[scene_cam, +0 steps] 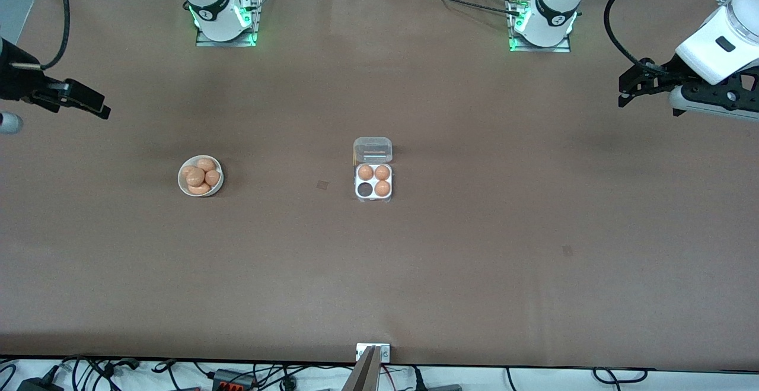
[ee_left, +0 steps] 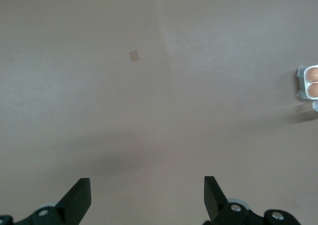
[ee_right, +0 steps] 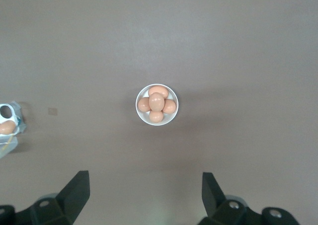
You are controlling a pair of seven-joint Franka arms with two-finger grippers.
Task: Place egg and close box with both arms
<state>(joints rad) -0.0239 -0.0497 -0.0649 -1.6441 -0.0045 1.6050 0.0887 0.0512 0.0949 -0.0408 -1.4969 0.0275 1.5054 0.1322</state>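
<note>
Eggs [scene_cam: 201,175], five of them, lie heaped in a round white bowl [scene_cam: 182,184] toward the right arm's end of the tabletop [scene_cam: 474,260]; any one could fill the gap, and we judge the top one [ee_right: 157,101] easiest to take. From our right pincer [ee_right: 144,195], whose fingers [ee_right: 77,187] stand spread with nothing between them, the bowl sits at twelve o'clock in the right wrist view, centred on the gap; that pincer hangs over the tabletop's edge at its own end. The egg's long axis looks roughly in line with twelve and six, though we cannot be sure. The egg carton [scene_cam: 373,182] rests mid-tabletop, lid [scene_cam: 372,149] thrown back toward the bases, three cells filled, the empty cell [scene_cam: 364,189] at seven o'clock within the tray. Our left pincer [ee_left: 146,197] waits, also spread and empty, over its own end; the carton shows at three o'clock in its view, well apart. We judge the right arm nearer to the bowl. Plain brown tabletop lies all round both.
</note>
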